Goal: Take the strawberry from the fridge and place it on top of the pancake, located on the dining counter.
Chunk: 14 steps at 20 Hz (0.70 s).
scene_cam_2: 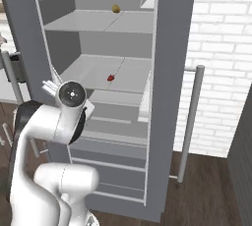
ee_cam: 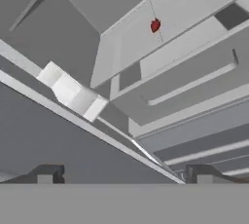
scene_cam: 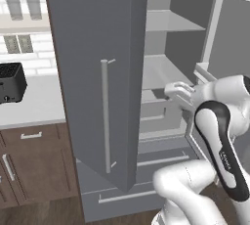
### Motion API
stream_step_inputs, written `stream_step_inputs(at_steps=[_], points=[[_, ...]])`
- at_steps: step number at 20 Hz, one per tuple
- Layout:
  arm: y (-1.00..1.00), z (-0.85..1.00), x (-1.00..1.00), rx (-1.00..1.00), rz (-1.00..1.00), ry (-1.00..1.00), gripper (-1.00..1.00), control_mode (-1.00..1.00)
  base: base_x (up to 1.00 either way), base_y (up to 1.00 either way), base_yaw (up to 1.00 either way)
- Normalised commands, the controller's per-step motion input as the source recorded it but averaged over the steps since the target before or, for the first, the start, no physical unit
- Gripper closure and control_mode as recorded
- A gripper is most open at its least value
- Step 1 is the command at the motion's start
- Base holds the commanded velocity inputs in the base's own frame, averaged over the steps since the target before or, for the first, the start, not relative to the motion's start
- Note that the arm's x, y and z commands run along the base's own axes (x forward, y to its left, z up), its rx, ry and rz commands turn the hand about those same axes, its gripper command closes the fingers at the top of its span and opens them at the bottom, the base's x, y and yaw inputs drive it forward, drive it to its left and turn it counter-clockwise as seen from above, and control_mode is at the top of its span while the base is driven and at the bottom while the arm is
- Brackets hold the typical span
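Fridge [scene_cam_2: 172, 72]: tall, matte grey, doors stood open; long silver bar handle [scene_cam: 104, 116]; smooth pale shelves. Strawberry [scene_cam_2: 110, 78]: tiny, red, rounded, lay mid-shelf on middle shelf [scene_cam_2: 98, 70]; pointing direction too small to tell. Yellowish-brown lump [scene_cam_2: 115, 8]: on upper shelf. Tool [ee_cam: 124, 174]: dark tips spread wide, held nothing, well short of strawberry. No legible writing.

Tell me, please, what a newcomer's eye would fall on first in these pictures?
Most likely the fridge, standing open with pale, nearly bare shelves. On its middle shelf lies the tiny red strawberry, alone near the centre, with a small yellowish lump on the shelf above. The white arm reaches toward the opening, its tool open and apart from the berry.
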Motion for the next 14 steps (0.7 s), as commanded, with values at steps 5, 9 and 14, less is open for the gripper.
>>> stream_step_inputs(at_steps=[5,9,14], points=[[0.12,-0.23,0.93,0.16,0.00,0.08,-1.00,-1.00,0.00,0.00,0.00],[0.14,-0.22,0.87,0.16,0.00,0.08,-1.00,-1.00,0.00,0.00,0.00],[0.24,-0.26,0.85,0.13,0.02,0.07,-1.00,-1.00,0.00,0.00,0.00]])
